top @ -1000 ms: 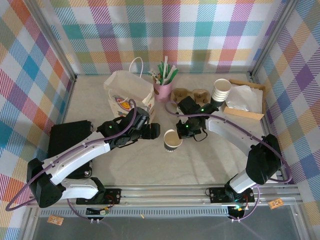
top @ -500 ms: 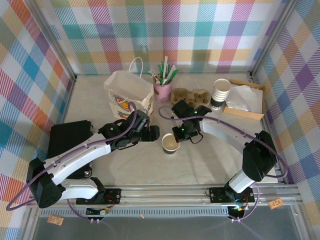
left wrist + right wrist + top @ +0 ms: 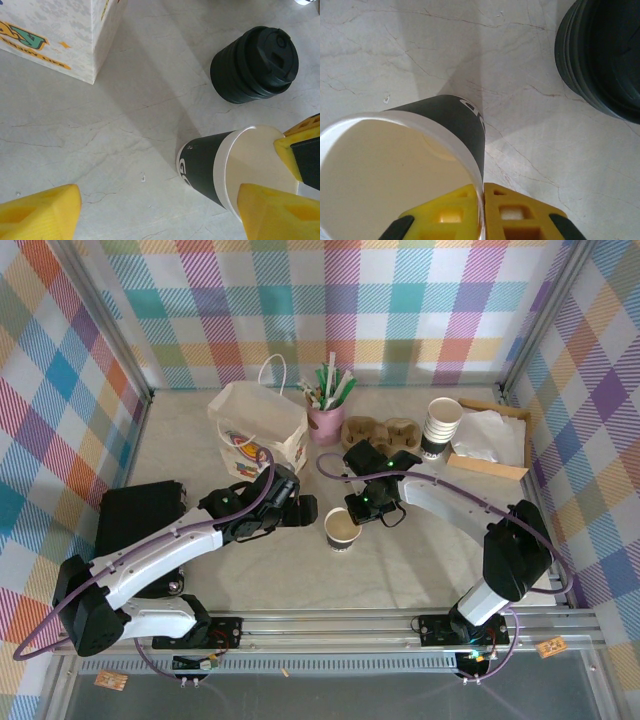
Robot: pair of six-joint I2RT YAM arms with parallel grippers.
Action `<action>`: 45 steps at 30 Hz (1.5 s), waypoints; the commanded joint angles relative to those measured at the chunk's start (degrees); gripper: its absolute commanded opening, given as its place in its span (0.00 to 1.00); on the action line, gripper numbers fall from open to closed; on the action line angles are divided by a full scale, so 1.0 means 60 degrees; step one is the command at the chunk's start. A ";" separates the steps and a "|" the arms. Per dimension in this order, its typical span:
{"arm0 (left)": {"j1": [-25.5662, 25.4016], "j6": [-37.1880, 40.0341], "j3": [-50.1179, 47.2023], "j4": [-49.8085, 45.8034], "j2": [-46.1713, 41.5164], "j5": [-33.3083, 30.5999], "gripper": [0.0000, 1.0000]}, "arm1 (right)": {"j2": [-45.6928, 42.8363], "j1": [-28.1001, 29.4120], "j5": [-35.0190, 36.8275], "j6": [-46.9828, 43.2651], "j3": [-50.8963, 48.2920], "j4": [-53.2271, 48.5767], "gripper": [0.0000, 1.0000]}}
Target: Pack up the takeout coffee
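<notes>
A single white paper cup with a black band stands on the table with its top open and no lid on it. My right gripper is shut on its rim, one yellow finger inside the cup and one outside. My left gripper is open, just left of the cup, which stands near its right finger. A squat black lid stack sits just beyond the cup, also at the top right of the right wrist view.
A white paper bag stands behind the left gripper. A pink cup of straws, a cardboard cup carrier, a lidless stack of white cups and a wooden tray of napkins line the back. A black box lies left.
The right gripper carried the cup a little left and toward the near edge, then held still. The left gripper edged slightly closer to the cup.
</notes>
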 commanded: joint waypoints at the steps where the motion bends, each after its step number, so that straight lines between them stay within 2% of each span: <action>1: 0.0084 -0.0137 -0.0115 0.0131 -0.0122 -0.0080 0.81 | 0.0221 0.0079 -0.0051 -0.0219 0.0266 -0.0412 0.16; 18: 0.0099 0.0292 0.0184 0.0111 0.0199 -0.0014 0.82 | -0.0123 0.0079 -0.0068 -0.0109 0.0887 -0.0919 0.33; 28: 0.0114 0.1763 0.0976 0.0058 0.0350 -0.0126 0.82 | -0.1130 0.0079 0.0888 -0.0157 0.2041 -0.1646 0.50; 30: 0.0128 0.2179 0.1242 0.0014 0.0473 -0.0027 0.81 | -0.1237 0.0079 0.1272 -0.0272 0.2359 -0.1676 0.56; 34: 0.0156 0.2707 0.1962 -0.0248 0.0752 0.0143 0.83 | -0.1179 0.0051 0.2151 -0.0429 0.2956 -0.1603 0.75; 36: 0.0172 0.2819 0.2198 -0.0224 0.0859 0.0219 0.85 | -0.1093 0.0050 0.2446 -0.0461 0.3156 -0.1439 0.87; 37: 0.0187 0.2837 0.2302 -0.0196 0.0919 0.0267 0.86 | -0.1001 0.0050 0.2830 -0.0294 0.3294 -0.1391 0.97; 39: 0.0214 0.2838 0.2499 -0.0191 0.1052 0.0306 0.88 | -0.0805 0.0035 0.3221 -0.0249 0.3554 -0.1487 0.99; 42: 0.0230 0.2838 0.2761 -0.0191 0.1249 0.0567 0.97 | -0.0504 -0.0007 0.3399 -0.0633 0.3914 -0.1506 0.99; 45: 0.0274 0.2607 0.2912 -0.0151 0.1405 0.0754 1.00 | -0.0289 -0.0325 0.2807 -0.0880 0.4012 -0.1373 0.99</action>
